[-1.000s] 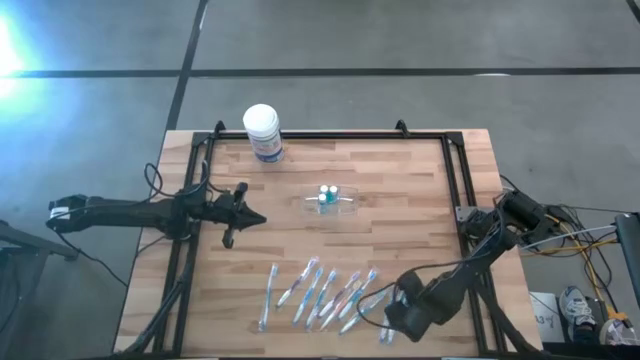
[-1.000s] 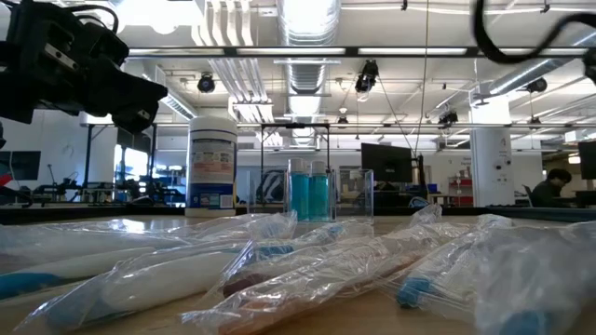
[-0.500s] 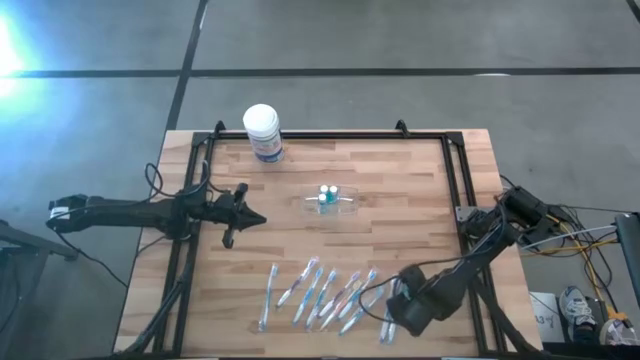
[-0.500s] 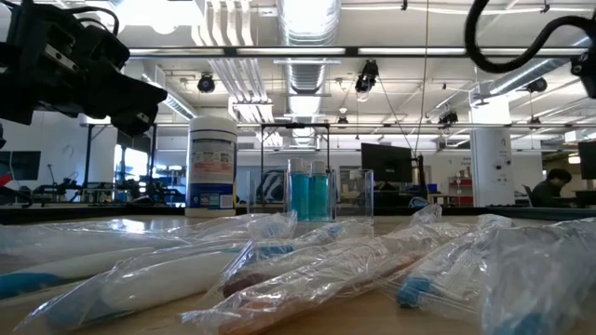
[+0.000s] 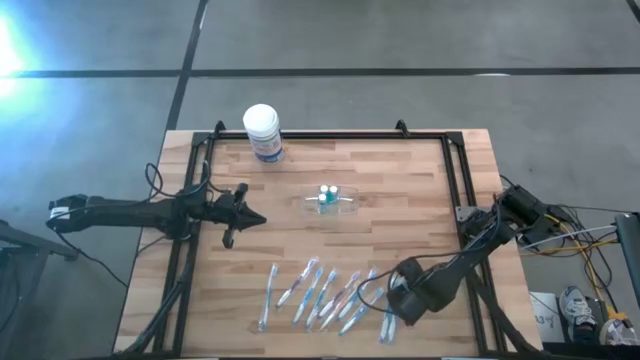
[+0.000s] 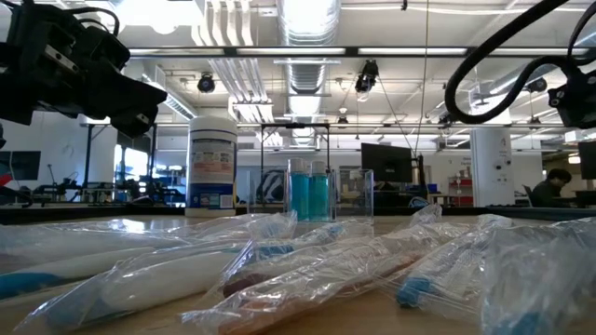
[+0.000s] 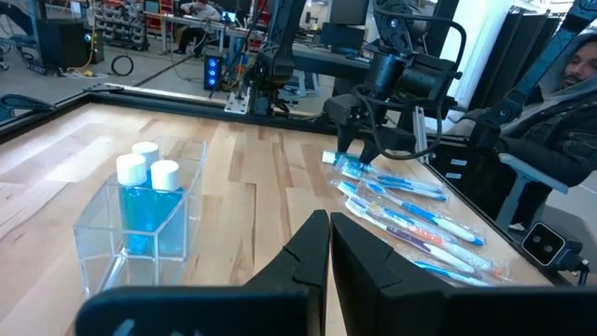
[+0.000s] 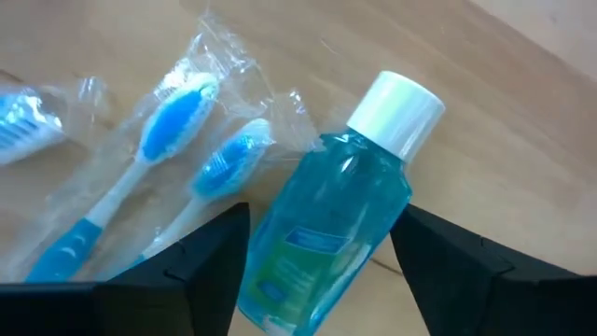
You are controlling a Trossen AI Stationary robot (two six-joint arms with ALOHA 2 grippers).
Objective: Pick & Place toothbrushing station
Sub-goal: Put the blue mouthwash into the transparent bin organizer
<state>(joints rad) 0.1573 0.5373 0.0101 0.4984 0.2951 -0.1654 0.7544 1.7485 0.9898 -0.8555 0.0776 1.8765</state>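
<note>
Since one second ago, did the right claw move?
Yes. In the high view the right claw has moved up from the table's near edge, toward the blue bottle.

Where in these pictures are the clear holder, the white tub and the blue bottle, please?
clear holder (image 7: 140, 245): left wrist view, on its front wall.
white tub (image 5: 262, 121): high view, on its lid.
blue bottle (image 8: 326, 224): right wrist view, on its body.

The right gripper (image 5: 393, 297) is sliding up the table from the near edge, closing in on the blue bottle, while its looped cable (image 6: 494, 65) is swinging further into the low view
</note>
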